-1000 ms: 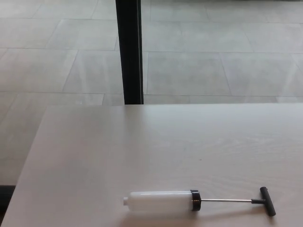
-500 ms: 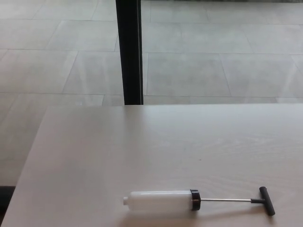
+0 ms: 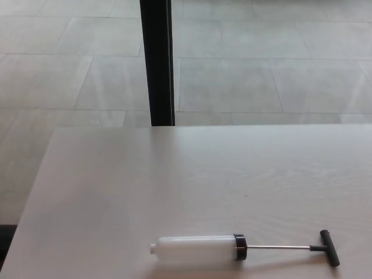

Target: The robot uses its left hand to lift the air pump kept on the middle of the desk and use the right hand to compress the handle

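The air pump (image 3: 197,250) lies flat on the pale desk (image 3: 174,186), near its front edge. Its white translucent barrel points left and ends in a black collar (image 3: 239,247). A thin metal rod (image 3: 278,248) runs right from the collar, fully drawn out, to a black T-handle (image 3: 328,247). Neither of my hands shows in the head view, and nothing touches the pump.
The desk's far edge runs across the middle of the picture, and its left edge slants down to the lower left corner. Beyond it is a tiled floor with a black upright post (image 3: 157,61) just behind the desk.
The whole picture has shifted slightly, so the camera has moved a little. The pump itself lies where it was.
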Robot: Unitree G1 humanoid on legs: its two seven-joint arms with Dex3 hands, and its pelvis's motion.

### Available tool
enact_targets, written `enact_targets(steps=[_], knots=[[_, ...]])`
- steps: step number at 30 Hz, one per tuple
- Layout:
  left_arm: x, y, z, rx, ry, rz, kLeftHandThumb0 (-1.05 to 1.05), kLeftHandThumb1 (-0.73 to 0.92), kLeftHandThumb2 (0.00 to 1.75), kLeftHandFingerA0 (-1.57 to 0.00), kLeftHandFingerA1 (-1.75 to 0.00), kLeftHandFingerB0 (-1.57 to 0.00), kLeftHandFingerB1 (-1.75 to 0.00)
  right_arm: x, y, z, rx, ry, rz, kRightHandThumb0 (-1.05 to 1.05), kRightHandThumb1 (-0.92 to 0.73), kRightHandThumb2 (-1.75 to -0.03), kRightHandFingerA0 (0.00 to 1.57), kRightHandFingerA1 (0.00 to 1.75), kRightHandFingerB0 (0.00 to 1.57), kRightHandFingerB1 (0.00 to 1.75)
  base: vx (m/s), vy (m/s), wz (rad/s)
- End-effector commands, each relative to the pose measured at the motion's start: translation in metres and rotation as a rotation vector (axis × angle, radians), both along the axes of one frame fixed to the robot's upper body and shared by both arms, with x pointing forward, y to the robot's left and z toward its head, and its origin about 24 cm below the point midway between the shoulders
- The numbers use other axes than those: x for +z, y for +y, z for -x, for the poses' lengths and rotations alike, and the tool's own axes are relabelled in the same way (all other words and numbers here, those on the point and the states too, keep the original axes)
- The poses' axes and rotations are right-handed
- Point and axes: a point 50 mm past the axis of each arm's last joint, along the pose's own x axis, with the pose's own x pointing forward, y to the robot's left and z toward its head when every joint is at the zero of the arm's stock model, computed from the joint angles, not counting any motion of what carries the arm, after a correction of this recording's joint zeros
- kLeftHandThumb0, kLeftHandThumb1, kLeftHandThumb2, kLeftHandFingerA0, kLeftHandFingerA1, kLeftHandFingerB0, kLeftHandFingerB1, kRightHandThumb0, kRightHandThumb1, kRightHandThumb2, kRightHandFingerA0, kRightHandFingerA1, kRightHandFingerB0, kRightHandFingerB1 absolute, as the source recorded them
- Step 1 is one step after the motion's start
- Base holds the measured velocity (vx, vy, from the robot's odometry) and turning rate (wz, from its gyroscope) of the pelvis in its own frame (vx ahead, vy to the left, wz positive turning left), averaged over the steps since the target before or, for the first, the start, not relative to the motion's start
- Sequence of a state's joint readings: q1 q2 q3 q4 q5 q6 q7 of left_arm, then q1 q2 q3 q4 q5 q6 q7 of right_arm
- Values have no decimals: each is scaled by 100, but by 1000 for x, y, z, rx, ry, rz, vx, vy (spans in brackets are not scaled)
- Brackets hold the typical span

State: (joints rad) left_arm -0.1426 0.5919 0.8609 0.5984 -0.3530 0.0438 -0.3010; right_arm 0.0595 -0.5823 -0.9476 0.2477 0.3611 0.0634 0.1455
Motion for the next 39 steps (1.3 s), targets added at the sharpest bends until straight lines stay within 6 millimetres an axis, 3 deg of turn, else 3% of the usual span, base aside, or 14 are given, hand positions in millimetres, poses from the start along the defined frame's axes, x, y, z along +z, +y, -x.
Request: enact_targets(steps=[1, 3, 4, 6, 7, 9, 10, 15, 27, 28, 29, 31, 34, 39], knots=[[34, -109, -72, -547, -161, -80, -66, 66, 59, -44, -51, -39, -43, 42, 65, -56, 313, -38, 192, -88, -88, -67, 17, 45, 21, 34, 0, 0, 0], [27, -142, -84, -623, -139, -73, -73, 55, 93, -39, -60, -26, -49, 37, 81, -70, 393, -40, 202, -37, -48, -110, 3, 53, 0, 49, 0, 0, 0], [20, -170, -95, -664, -112, -25, -59, 50, 91, -31, -59, -25, -52, 33, 95, -80, 470, -13, 240, -82, -78, -116, 2, 49, 10, 39, 0, 0, 0], [14, -187, -100, -726, -86, -33, -55, 69, 60, -33, -52, -31, -43, 30, 102, -83, 493, 1, 248, -79, -92, -77, 12, 46, 12, 32, 0, 0, 0], [9, -200, -103, -767, -56, -50, -56, 53, 94, -36, -63, -22, -52, 28, 107, -87, 513, 19, 252, -74, -92, -78, 12, 46, 12, 33, 0, 0, 0], [-3, -221, -103, -831, 3, -52, -53, 73, 62, -38, -54, -31, -41, 21, 115, -93, 543, 42, 253, -35, -56, -116, 3, 52, 0, 49, 0, 0, 0], [-10, -234, -103, -857, 17, -20, -49, 71, 61, -44, -60, -33, -44, 16, 117, -95, 563, 55, 244, -80, -92, -75, 17, 48, 15, 33, 0, 0, 0], [-26, -273, -97, -979, 117, -131, -53, 75, 61, -48, -61, -32, -43, -7, 127, -98, 642, 100, 183, -83, -92, -72, 19, 46, 17, 31, 0, 0, 0], [-28, -324, -96, -1290, 290, -597, -76, 68, 60, -50, -60, -40, -43, -27, 135, -104, 679, 135, 129, -80, -92, -73, 21, 46, 19, 32, 0, 0, 0], [-27, -329, -98, -1298, 276, -615, -76, 51, 92, -47, -67, -37, -56, -26, 135, -106, 686, 128, 119, -80, -92, -72, 21, 46, 21, 32, 0, 0, 0], [-28, -336, -99, -1309, 271, -655, -77, 66, 60, -51, -64, -41, -47, -27, 136, -107, 694, 126, 109, -82, -92, -73, 22, 47, 22, 31, 0, 0, 0], [-30, -343, -99, -1310, 270, -711, -76, 51, 94, -49, -68, -35, -55, -28, 138, -109, 698, 125, 109, -82, -92, -72, 22, 47, 23, 31, 0, 0, 0], [-32, -351, -99, -1322, 269, -768, -75, 65, 60, -52, -65, -42, -47, -28, 139, -109, 699, 121, 100, -80, -92, -70, 28, 46, 29, 32, 0, 0, 0], [-32, -355, -100, -1353, 336, -954, -79, 72, 61, -45, -61, -36, -41, -27, 140, -110, 709, 114, 85, -79, -92, -68, 31, 49, 34, 33, 0, 0, 0]])
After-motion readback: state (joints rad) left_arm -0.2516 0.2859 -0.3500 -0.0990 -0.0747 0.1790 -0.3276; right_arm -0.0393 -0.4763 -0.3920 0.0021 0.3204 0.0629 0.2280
